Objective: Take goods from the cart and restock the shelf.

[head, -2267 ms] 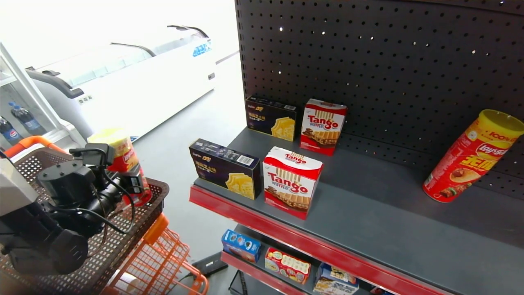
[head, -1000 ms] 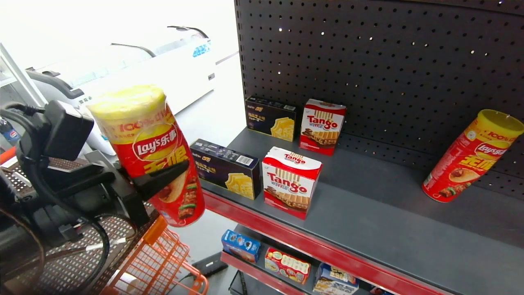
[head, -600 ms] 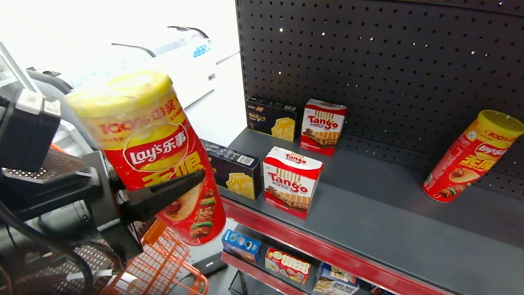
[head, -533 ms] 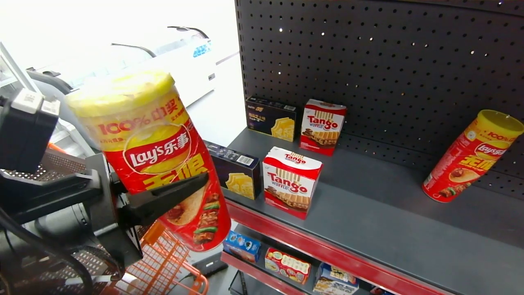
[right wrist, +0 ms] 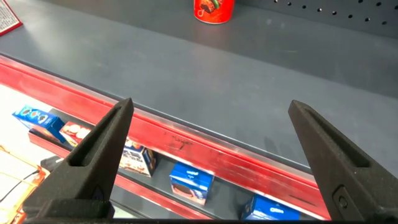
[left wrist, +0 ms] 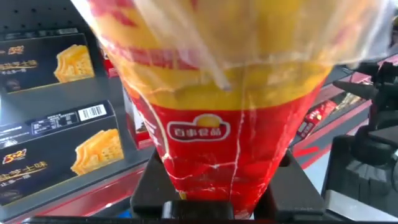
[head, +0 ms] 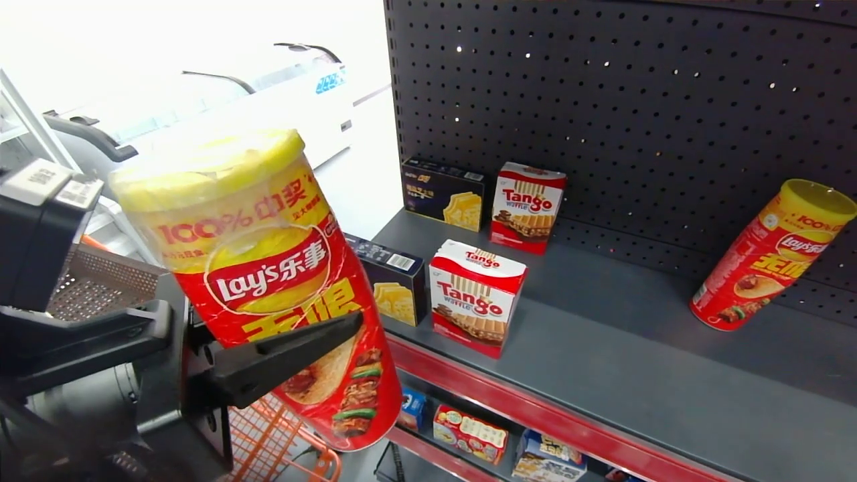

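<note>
The left hand was clenched round a chip can, which was held upright in the air above the cart, just short of the shelf. The right hand was spread open with nothing held. A second can was already shelved; the held one was judged lifted out but not yet placed.
</note>
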